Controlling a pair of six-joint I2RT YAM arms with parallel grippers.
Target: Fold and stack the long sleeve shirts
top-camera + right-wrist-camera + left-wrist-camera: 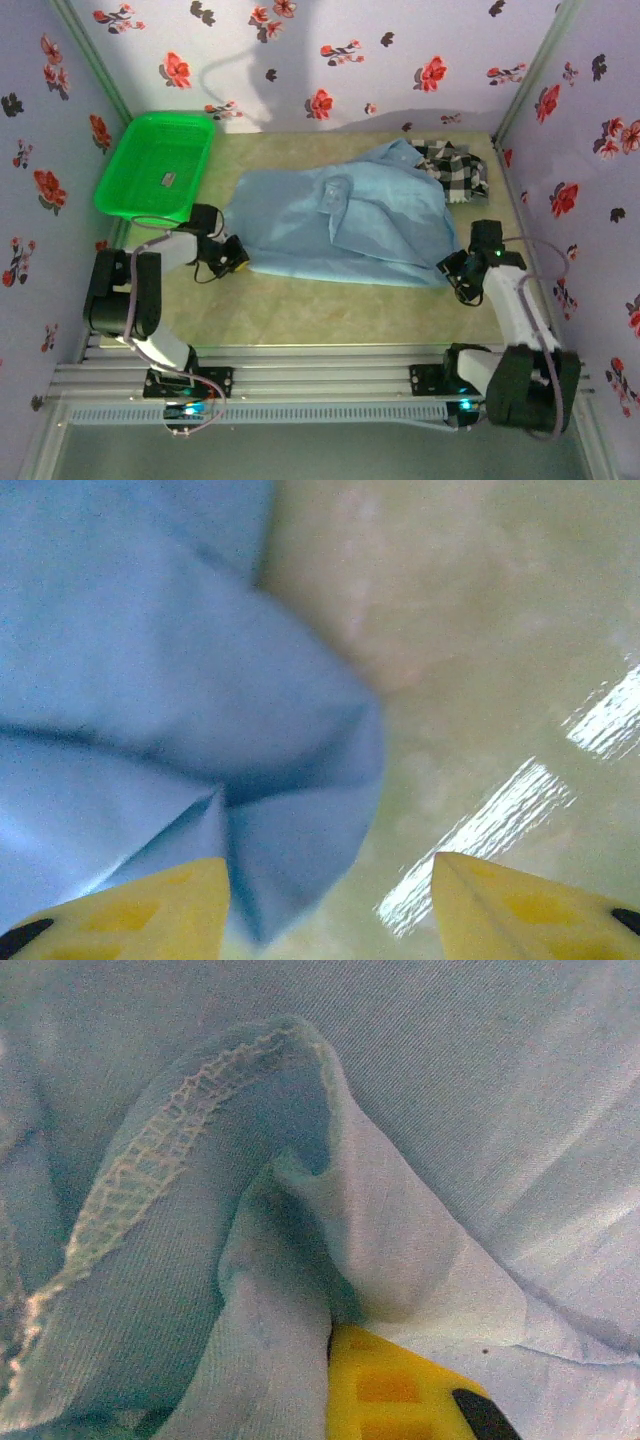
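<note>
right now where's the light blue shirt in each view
top external: light blue shirt spread mid-table, between both grippers.
left wrist: its bunched folds and a stitched hem, above a yellow finger.
right wrist: its corner on the left half, lying on the table.
shared landmark: the left gripper at the shirt's left edge, the right gripper at its near right corner.

Table (300, 310) being viewed from above its near edge, left wrist view being pressed against the light blue shirt (450, 1110), right wrist view being aimed down close over its corner and bare tabletop, shirt being shared by all three.
</note>
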